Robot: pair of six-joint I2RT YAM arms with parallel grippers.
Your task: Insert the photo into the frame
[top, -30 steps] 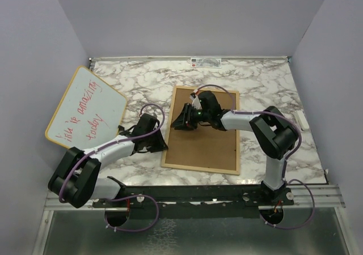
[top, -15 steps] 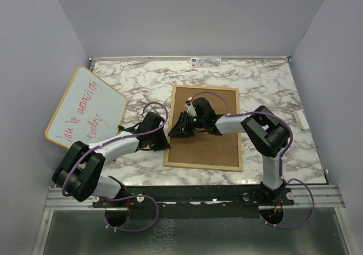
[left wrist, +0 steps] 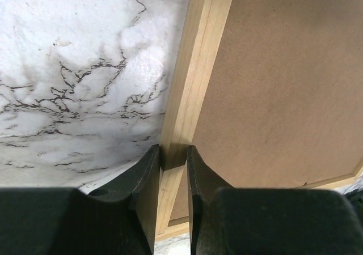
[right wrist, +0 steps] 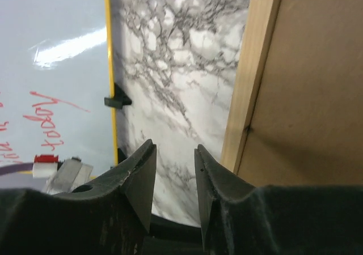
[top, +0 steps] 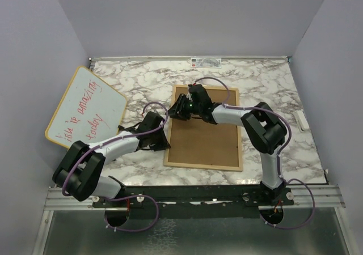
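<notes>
Left gripper (left wrist: pixel 174 158) pinching the frame's (left wrist: pixel 195 68) left wooden rail, right gripper (right wrist: pixel 176 160) slightly spread and holding nothing.
The pinch likely steadies the face-down frame, its brown backing board (left wrist: pixel 283 85) seated inside. The right fingers hang over the marble tabletop (right wrist: pixel 187 68) just outside that rail, near the whiteboard (right wrist: pixel 51 68) — perhaps lining up on the edge. The photo is not visible.

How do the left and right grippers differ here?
The left gripper is closed on the left rail of the light wood picture frame; the right gripper is open, holding nothing. The left straddles the frame; the right hangs over the white marbled table beside it. Both have black fingers.
</notes>
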